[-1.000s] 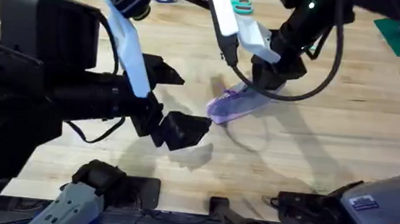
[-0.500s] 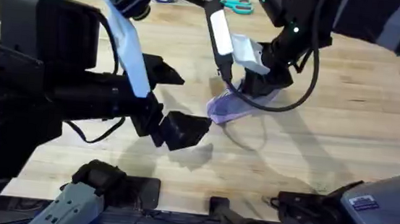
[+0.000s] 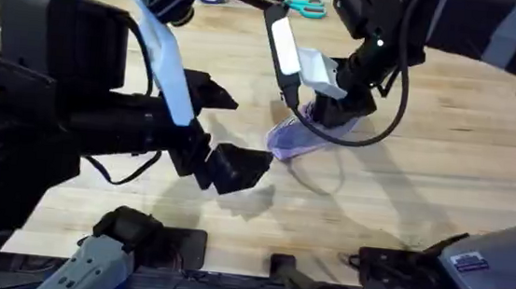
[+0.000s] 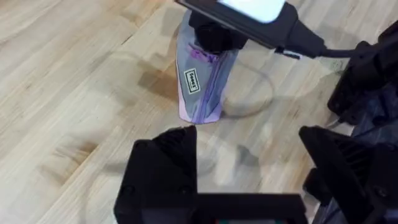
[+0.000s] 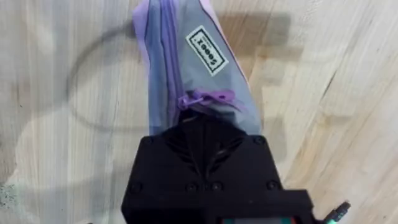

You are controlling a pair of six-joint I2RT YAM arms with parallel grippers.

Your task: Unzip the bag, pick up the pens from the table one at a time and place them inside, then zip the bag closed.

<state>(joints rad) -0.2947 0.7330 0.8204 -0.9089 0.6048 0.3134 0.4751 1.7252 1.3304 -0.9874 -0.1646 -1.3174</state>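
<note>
The right pincer (image 5: 200, 121) is clamped down on the zipper end of the bag (image 5: 186, 68), while the left pincer (image 4: 249, 158) hangs wide open, empty, above the surface (image 4: 74, 81).

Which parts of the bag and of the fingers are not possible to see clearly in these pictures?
- Bag, overhead: its far end is covered by the right gripper.
- Right wrist view: the right gripper body hides its own fingertips and what they touch near the purple pull cord.
- Label, left wrist: print too small to read.
- Pens: one discernible, at the lower right edge of the right wrist view.
</note>
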